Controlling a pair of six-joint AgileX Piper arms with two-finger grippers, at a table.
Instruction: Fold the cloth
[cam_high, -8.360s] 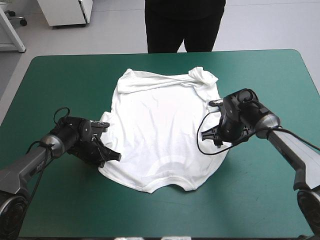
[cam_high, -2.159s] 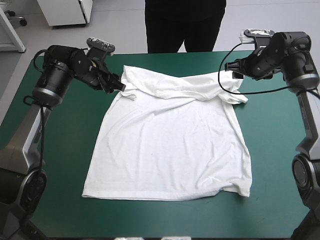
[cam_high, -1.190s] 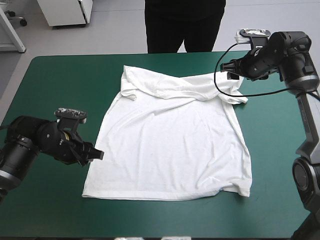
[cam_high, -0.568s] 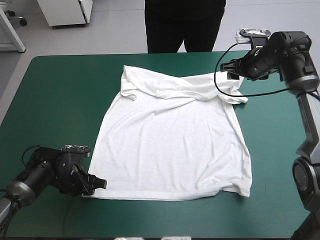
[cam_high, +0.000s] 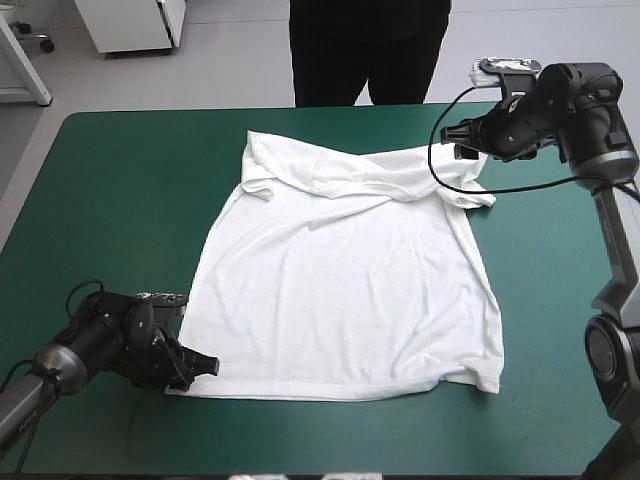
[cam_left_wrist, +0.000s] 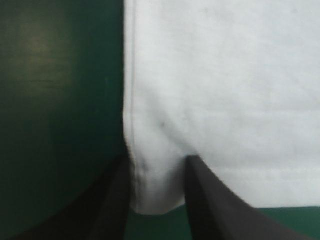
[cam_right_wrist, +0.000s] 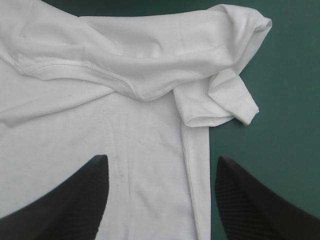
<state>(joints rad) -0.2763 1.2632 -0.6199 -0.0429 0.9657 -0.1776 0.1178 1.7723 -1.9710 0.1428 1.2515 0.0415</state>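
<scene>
In the left wrist view the T-shirt (cam_left_wrist: 220, 90) is being cut off by the picture's edges, and only a blurred hem corner is being shown, its stitching smeared. Whether that corner is being touched by the fingers (cam_left_wrist: 205, 200) of the left tool (cam_left_wrist: 158, 161) is being left unclear. In the high view the right tool (cam_high: 460, 141) is being shown large enough for its fingers to be told apart. Ahead of it, the cloth under the doubled-over sleeve (cam_right_wrist: 220, 100) is being hidden. Much of the tabletop (cam_high: 120, 180) is being covered by the T-shirt.
</scene>
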